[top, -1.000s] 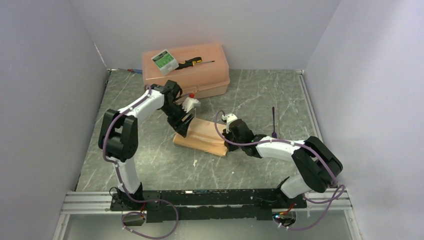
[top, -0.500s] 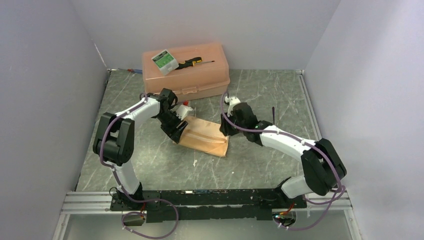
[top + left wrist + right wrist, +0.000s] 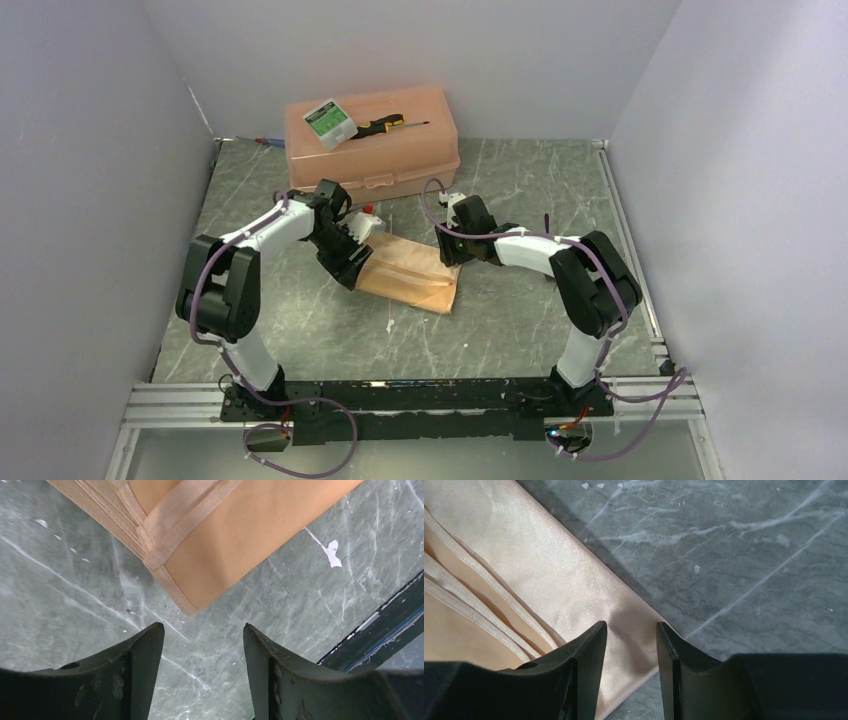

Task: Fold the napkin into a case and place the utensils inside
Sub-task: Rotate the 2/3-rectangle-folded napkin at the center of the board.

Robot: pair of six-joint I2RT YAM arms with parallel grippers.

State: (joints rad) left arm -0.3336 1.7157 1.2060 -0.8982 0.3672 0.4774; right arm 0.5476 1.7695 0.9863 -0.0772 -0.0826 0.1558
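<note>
napkin part-folded. left gripper wide, empty, just off its corner; right gripper narrowly parted, empty, over the edge. best to pinch top layer only, fold square.

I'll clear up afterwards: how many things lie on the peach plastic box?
2: a small green-and-white box at the left end of the lid, and a screwdriver just right of it.

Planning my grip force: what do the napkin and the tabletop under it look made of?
Napkin: woven cloth, probably a satin-like synthetic, going by its soft sheen and stitched hems. Tabletop: hard and smooth, grey-green with white veins; marble or marble-print laminate, cannot tell which.
</note>
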